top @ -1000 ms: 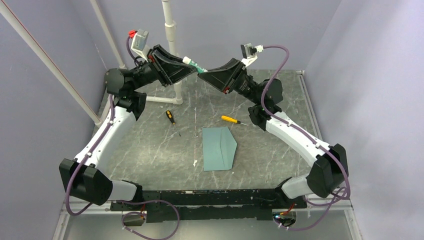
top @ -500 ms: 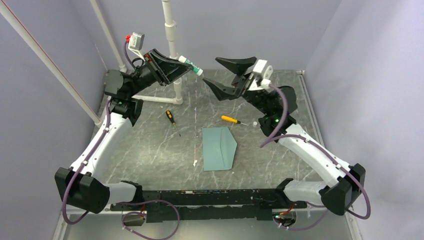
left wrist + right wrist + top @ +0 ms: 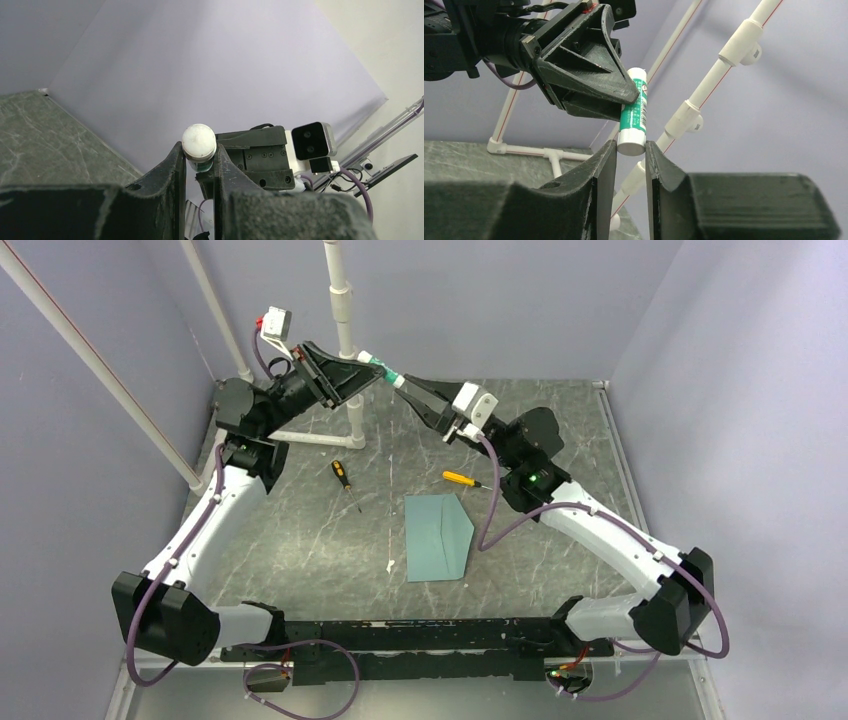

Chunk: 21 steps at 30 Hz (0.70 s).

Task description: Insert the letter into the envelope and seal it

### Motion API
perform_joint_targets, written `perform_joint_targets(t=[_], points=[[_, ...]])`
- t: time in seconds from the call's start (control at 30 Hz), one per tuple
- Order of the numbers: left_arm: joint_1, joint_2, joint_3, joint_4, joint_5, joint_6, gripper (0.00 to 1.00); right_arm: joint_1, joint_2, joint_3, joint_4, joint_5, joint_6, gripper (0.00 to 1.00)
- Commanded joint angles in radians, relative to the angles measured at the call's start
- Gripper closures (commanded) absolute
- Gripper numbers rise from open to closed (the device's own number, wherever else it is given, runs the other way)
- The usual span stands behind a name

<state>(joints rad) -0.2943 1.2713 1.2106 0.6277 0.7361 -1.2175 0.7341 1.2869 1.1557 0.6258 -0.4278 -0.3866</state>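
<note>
Teal envelope (image 3: 437,537) is lying on counter (image 3: 300,530), contents hidden; left gripper (image 3: 198,162) is clenching glue stick (image 3: 634,112), right gripper (image 3: 630,150) straddling its end, grip unclear.

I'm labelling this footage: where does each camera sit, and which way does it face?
Top external: above and behind the bases, looking down on table, envelope, left arm and right arm.
Left wrist: looks out along the left gripper, shut on a glue stick, toward the right arm's wrist.
Right wrist: looks up past the right gripper at that stick.
Shared: both wrist views show the glue stick.
</note>
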Motion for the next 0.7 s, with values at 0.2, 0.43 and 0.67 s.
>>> perform_joint_targets(t=[0.2,0.43,0.67], points=[[0.0,-0.002,0.004,0.057,-0.003,-0.037,0.97,0.003,0.023,0.076,0.041,-0.029,0.048,0.79],[0.0,0.012,0.021,0.203,0.092,0.031,0.98,-0.034,0.03,0.23,-0.023,-0.094,0.595,0.98],[0.001,0.01,0.055,0.229,0.17,0.187,0.98,-0.078,0.018,0.245,0.16,-0.092,1.173,1.0]])
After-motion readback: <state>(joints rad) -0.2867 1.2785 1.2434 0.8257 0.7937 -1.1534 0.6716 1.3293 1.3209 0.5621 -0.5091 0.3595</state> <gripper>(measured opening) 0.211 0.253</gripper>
